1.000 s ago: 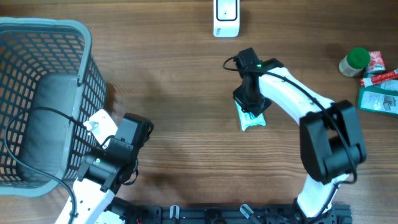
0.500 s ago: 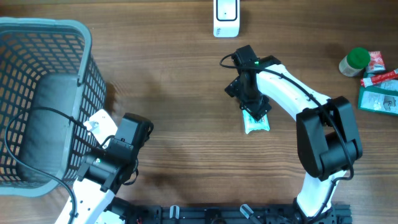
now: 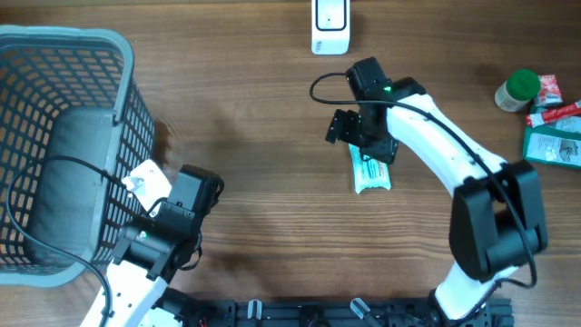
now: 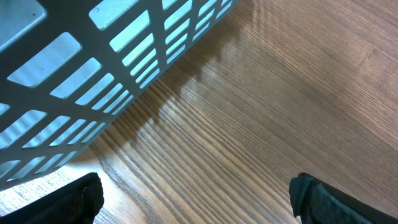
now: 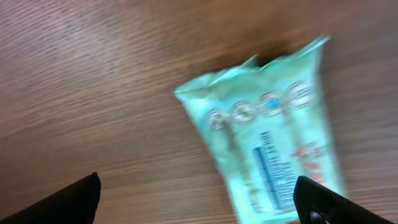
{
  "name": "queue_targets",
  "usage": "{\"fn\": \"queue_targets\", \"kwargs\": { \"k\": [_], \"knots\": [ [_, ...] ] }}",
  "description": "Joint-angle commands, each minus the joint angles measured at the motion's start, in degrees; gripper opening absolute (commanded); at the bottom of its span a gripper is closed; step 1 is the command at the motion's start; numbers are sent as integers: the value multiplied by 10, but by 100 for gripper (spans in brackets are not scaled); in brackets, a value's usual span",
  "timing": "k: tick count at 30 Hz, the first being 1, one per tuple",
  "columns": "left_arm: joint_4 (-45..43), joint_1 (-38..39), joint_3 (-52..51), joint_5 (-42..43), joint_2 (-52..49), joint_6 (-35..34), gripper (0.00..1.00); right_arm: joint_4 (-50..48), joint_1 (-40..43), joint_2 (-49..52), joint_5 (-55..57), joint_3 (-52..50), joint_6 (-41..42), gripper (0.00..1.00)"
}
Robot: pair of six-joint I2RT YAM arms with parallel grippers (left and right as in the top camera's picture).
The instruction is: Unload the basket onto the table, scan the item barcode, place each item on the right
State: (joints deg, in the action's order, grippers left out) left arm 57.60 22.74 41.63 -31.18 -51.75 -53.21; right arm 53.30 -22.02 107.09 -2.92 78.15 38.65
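While my right claw (image 5: 199,202) hangs with jaws apart above the pale green soft plastic packet (image 5: 273,168), I judge it light, limp, slippery: best pinched across its width

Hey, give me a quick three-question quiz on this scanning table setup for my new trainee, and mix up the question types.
1. True or false: the right gripper is clamped on the pale green packet.
2. Where does the grey basket stand? A) at the left side of the table B) beside the green-capped bottle C) beside the packet
3. Name the white thing at the table's far edge, beyond the packet.
Key: 1 false, its jaws stand open above the packet, which lies on the table. 2 A. 3 the white scanner.
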Motion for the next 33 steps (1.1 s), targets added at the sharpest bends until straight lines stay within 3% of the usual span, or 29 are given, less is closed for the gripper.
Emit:
{"fn": "queue_targets", "kwargs": {
  "k": [1, 6, 9, 14, 21, 23, 24, 30, 33],
  "knots": [
    [0, -2, -2, -1, 3, 5, 100, 3, -30, -8, 116, -8, -87, 100],
    [0, -2, -2, -2, 3, 5, 100, -21, -81, -7, 215, -47, -87, 85],
    [0, -2, -2, -2, 3, 5, 100, -59, -92, -6, 278, -80, -88, 84],
    [0, -2, -2, -2, 3, 5, 100, -113, -92, -6, 280, -133, -157, 79],
    [0, -2, -2, -2, 3, 5, 100, -158, -92, -6, 279, -183, -167, 75],
    [0, -2, -2, -2, 3, 5, 100, -159, -92, -6, 279, -187, -177, 67],
    [0, -2, -2, -2, 3, 5, 100, -157, -92, -6, 279, -190, -180, 58],
    [0, -2, -2, -2, 3, 5, 100, -145, -92, -6, 264, -196, -181, 50],
    [0, -2, -2, -2, 3, 5, 100, -144, -92, -6, 264, -196, -175, 50]
  ]
}}
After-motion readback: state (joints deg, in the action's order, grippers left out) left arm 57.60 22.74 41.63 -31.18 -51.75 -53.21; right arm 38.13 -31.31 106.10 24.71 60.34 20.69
